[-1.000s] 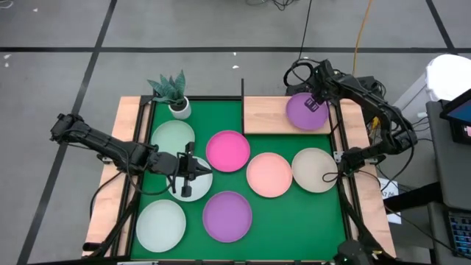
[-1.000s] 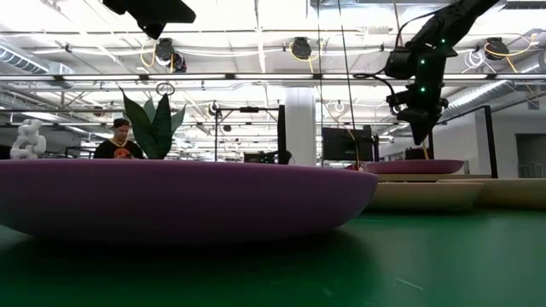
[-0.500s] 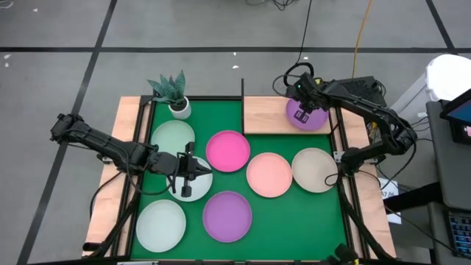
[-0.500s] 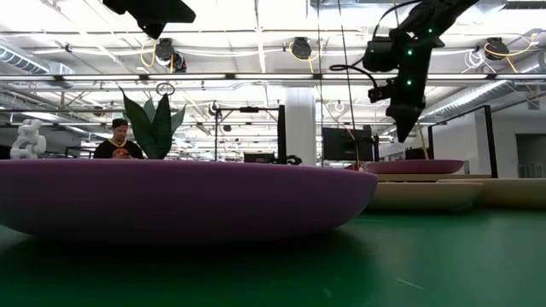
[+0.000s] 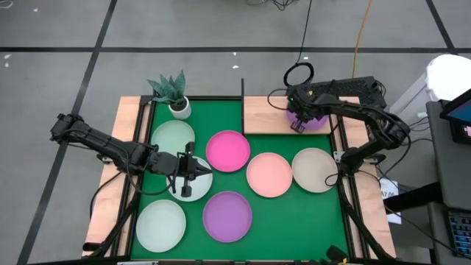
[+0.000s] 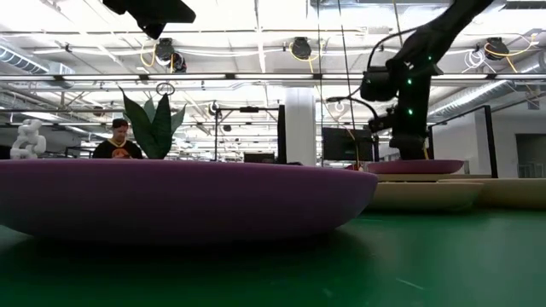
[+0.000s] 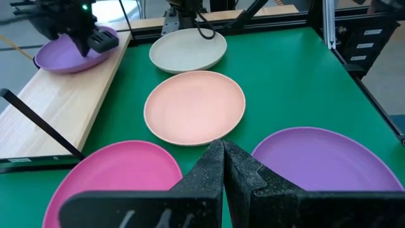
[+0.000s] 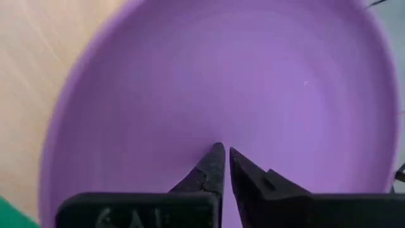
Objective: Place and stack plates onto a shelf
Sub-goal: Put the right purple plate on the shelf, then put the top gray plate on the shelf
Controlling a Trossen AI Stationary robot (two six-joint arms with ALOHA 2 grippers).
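Note:
A purple plate (image 5: pixel 316 118) lies on the right part of the light wooden shelf (image 5: pixel 265 114) at the table's far right. My right gripper (image 5: pixel 297 125) is shut and slants down over the plate's middle; in its wrist view the shut tips (image 8: pixel 223 152) point at the plate's inner floor (image 8: pixel 253 76). On the green mat lie a pink plate (image 5: pixel 227 150), a salmon plate (image 5: pixel 268 174), a beige plate (image 5: pixel 314 169), a second purple plate (image 5: pixel 227 216) and two pale plates (image 5: pixel 173 136) (image 5: pixel 160 224). My left gripper (image 5: pixel 200 171) is shut, held still above a third pale plate (image 5: pixel 193 188). My right gripper's shut fingertips (image 8: pixel 215 158) come slanting from above at the inner floor of the purple plate, near its middle. I cannot tell whether they touch it. The plate rests flat on the shelf.
A small white pot with a plant (image 5: pixel 176 103) stands at the far left corner of the mat. A thin black post (image 5: pixel 242 88) rises at the shelf's left end. The shelf's left half (image 5: pixel 261 118) is bare wood. A person (image 6: pixel 118 141) sits in the room beyond.
My right gripper has come down and toward the table's left and near side, from above the purple plate to low over its middle, and its fingers have shut. The plate has stayed in place on the shelf.

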